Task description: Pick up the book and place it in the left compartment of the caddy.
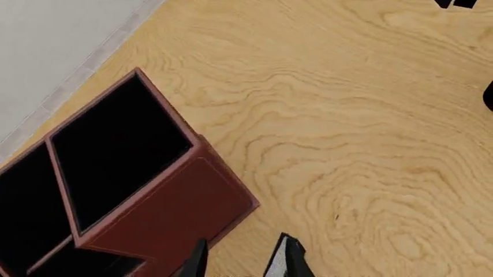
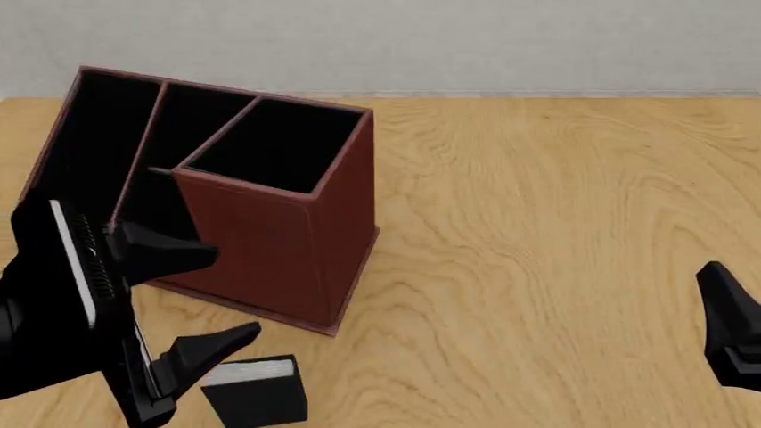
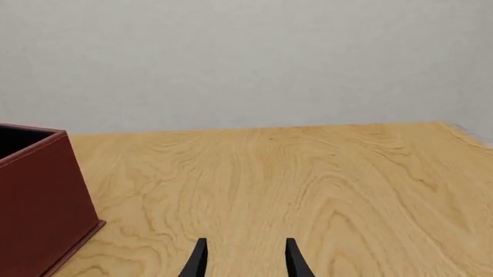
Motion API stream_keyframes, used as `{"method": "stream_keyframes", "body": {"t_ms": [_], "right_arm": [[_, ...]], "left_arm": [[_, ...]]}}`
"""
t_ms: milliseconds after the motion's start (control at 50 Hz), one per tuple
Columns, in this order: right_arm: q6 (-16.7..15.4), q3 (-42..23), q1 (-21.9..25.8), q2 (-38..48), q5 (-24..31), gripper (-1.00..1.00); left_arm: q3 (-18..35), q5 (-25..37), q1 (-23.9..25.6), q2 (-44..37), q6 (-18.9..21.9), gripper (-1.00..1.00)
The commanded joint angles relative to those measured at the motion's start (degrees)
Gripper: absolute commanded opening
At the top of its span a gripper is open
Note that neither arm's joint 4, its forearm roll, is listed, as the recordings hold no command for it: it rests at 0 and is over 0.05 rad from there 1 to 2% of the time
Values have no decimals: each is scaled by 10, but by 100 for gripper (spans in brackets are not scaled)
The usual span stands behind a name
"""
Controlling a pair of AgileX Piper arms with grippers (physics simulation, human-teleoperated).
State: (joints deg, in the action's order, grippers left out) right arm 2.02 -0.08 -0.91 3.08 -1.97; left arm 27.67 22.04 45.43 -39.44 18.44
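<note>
The red-brown caddy (image 2: 298, 232) stands at the table's back left, with its tall square compartment (image 2: 280, 147) nearest the middle. Its long narrow left compartment (image 2: 89, 134) is at the far left, its near end hidden by my left arm. The small black book (image 2: 256, 392), white page edge up, lies on the table just in front of the caddy. My left gripper (image 2: 235, 292) is open and empty, just left of and above the book; it is beside the caddy's corner in the left wrist view (image 1: 240, 259), which also shows the book. My right gripper (image 3: 245, 259) is open and empty at the right.
A pale wall (image 2: 476, 45) runs along the table's far edge. Bare wooden tabletop (image 2: 535, 223) stretches right of the caddy. The caddy's side (image 3: 38, 196) shows in the right wrist view. Part of the right arm (image 2: 732, 330) sits at the front right edge.
</note>
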Motion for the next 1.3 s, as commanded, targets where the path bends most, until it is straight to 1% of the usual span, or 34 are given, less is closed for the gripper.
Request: {"method": "stream_keyframes", "body": {"t_ms": [20,120,200,320,460,620,820,1080,1300], "right_arm": [[1,0,-1,1,-1,100],[2,0,-1,-1,1,100],[3,0,0,1,-2,100],[4,0,0,0,-1,100],[3,0,-1,-2,1,100],[3,0,-1,-2,0,100],[4,0,-3,-4,1,100],[6,0,-5,-4,1,100],[5,0,-4,0,-2,100]], "left_arm": [[-9,0,12,-5,-4,100],[-26,-7,16,-6,1,100],[-34,-7,15,-6,13,100],[-29,-1,17,-5,14,100],[-39,-6,29,-8,11,100],[-42,-8,31,-11,15,100],[-49,-19,53,-25,22,100],[-59,-36,61,-39,18,100],[-69,-48,65,-53,4,100]]}}
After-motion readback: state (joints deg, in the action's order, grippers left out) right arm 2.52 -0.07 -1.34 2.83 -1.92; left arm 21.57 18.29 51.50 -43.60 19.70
